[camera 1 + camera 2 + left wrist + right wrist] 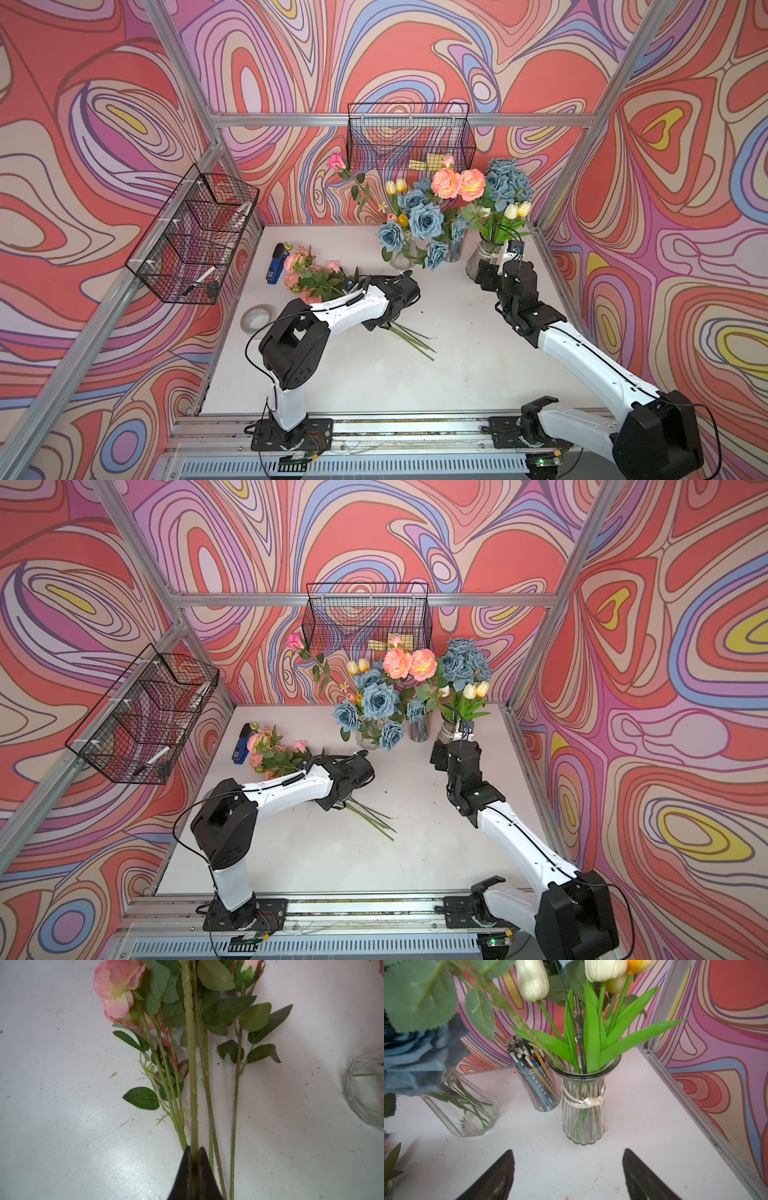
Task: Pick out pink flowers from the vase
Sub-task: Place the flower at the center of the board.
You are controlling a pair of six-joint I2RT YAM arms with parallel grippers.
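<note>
Several pink flowers (305, 270) (266, 746) lie on the white table at the left, their green stems (409, 338) running toward the middle. My left gripper (194, 1148) (376, 323) is shut on one thick green stem (191, 1064) just above the table; a pink bloom (117, 989) shows farther along. Two peach-pink blooms (457, 183) (409, 663) stand in the ribbed glass vase (582, 1109) (482, 253) with white tulips (532, 978). A pink bud (337, 161) leans out to the left. My right gripper (568, 1150) (487, 275) is open, well above the table, just before that vase.
A faceted glass vase (463, 1113) (401, 259) of blue roses (424, 220) and a clear cup of pencils (536, 1084) stand left of the ribbed vase. A blue stapler (275, 264) and a tape roll (255, 318) lie at the left. Wire baskets (195, 237) (411, 137) hang on the walls.
</note>
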